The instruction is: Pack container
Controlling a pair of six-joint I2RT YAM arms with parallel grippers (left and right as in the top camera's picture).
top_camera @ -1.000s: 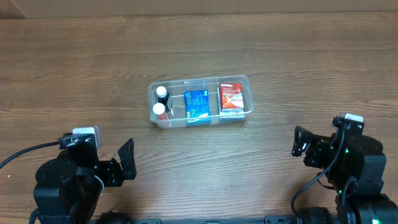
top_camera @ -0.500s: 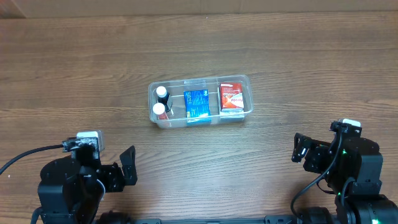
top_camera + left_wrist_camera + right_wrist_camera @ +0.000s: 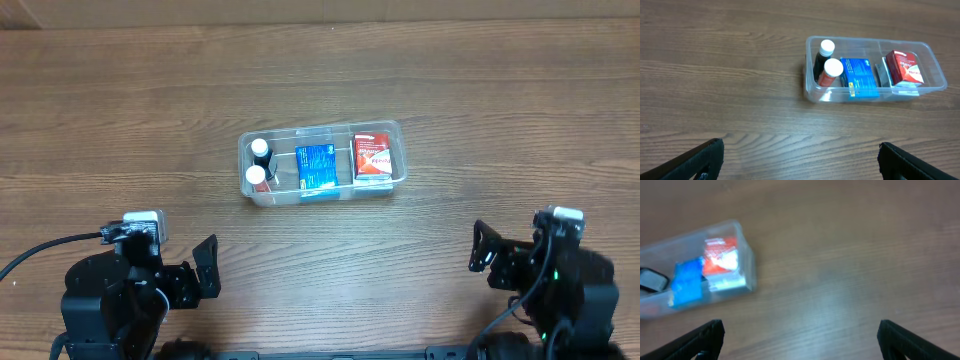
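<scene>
The container [image 3: 322, 163] sits mid-desk [image 3: 480, 90], holding two white-capped bottles [image 3: 257, 177] at its left end, a blue box [image 3: 316, 167] in the centre and a red box [image 3: 372, 156] at the right. The left end effector [image 3: 205, 265] and right end effector [image 3: 485, 250] hang released and empty at the near edge, well apart from the container, probably because packing looks finished.

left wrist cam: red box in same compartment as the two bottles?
No, the red box sits at the container's opposite end from the two bottles, with the blue box between them.
</scene>
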